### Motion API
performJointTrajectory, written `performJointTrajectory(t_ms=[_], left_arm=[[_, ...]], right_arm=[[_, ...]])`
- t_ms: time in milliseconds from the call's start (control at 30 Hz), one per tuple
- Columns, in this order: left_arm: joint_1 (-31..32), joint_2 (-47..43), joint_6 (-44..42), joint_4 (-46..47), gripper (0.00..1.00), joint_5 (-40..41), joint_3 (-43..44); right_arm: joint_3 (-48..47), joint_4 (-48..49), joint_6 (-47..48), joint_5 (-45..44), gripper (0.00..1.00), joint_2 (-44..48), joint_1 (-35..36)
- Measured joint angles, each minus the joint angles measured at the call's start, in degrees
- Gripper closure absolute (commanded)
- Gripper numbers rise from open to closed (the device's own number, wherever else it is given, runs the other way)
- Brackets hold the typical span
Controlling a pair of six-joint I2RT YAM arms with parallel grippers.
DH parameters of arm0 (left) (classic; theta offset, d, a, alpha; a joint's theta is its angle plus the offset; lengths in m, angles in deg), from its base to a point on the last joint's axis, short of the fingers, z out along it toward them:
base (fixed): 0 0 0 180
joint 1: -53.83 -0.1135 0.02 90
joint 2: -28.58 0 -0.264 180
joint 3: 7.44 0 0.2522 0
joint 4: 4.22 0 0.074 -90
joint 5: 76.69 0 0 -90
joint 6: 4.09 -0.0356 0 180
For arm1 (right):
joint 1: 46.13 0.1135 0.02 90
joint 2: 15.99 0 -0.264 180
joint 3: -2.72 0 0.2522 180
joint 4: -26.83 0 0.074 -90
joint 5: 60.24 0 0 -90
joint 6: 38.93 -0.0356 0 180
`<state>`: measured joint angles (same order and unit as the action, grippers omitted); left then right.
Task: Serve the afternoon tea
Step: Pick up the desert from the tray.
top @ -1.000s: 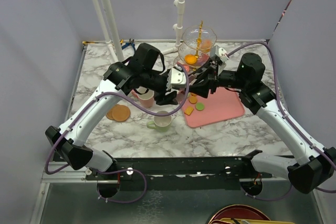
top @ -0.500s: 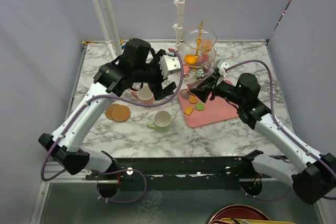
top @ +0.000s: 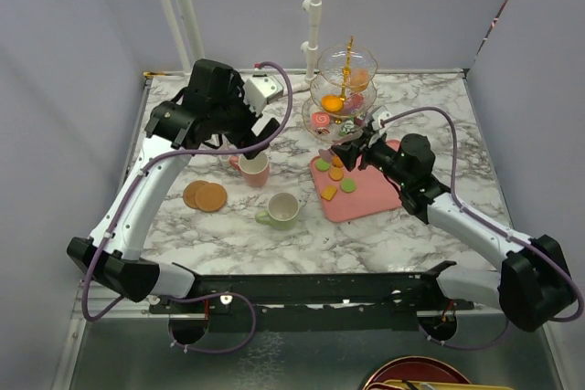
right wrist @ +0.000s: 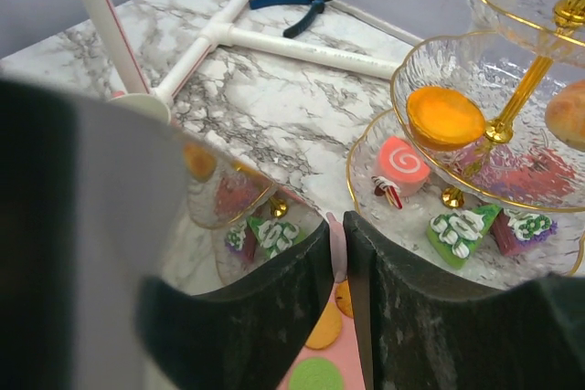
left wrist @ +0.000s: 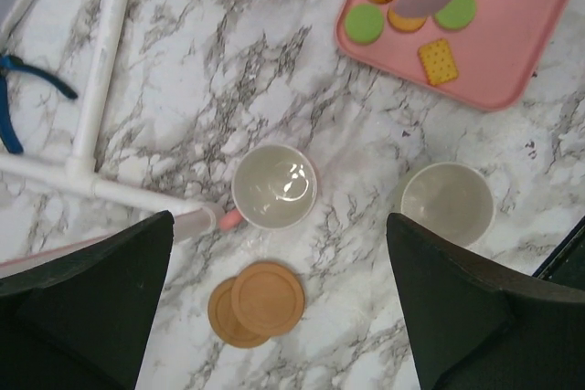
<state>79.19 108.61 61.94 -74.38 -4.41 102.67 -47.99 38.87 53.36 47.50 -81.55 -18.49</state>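
Though apart, stand (right wrist: pixel 523 98) near end effector (right wrist: pixel 337 226)

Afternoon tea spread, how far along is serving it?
Partly done. Done: the stand holds an orange macaron and a pink swirl cake. In hand: the right gripper hangs over the treats on the pink tray, jaws about half open, nothing visibly held. The left gripper is open above the pink mug and green mug. Left: those treats, and both empty mugs sit off the overlapping coasters.
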Motion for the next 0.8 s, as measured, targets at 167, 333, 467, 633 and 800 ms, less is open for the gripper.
performJointTrajectory(t_ms=[167, 333, 467, 633, 800], left_arm=[[-1.8, -3.9, 0.4, -1.8, 0.01, 5.9, -5.5], [-7.6, -8.3, -0.8, -3.1, 0.01, 11.0, -12.5], [-13.1, -11.8, -1.3, -2.6, 0.01, 12.6, -18.2], [-17.3, -14.5, -1.1, 1.1, 0.01, 12.6, -24.5], [-18.3, -14.2, -0.1, 3.4, 0.01, 11.7, -26.8]], right_arm=[[0.0, 4.8, -0.1, -1.8, 0.43, -6.1, 0.0], [-0.3, 7.8, -0.1, -2.3, 0.43, -11.4, 0.1], [-1.5, 9.2, -0.1, -2.5, 0.43, -15.5, 0.2], [-2.5, 10.7, -0.1, -3.0, 0.43, -18.9, 0.8], [-2.5, 11.1, 0.1, -3.5, 0.43, -20.6, 0.9]])
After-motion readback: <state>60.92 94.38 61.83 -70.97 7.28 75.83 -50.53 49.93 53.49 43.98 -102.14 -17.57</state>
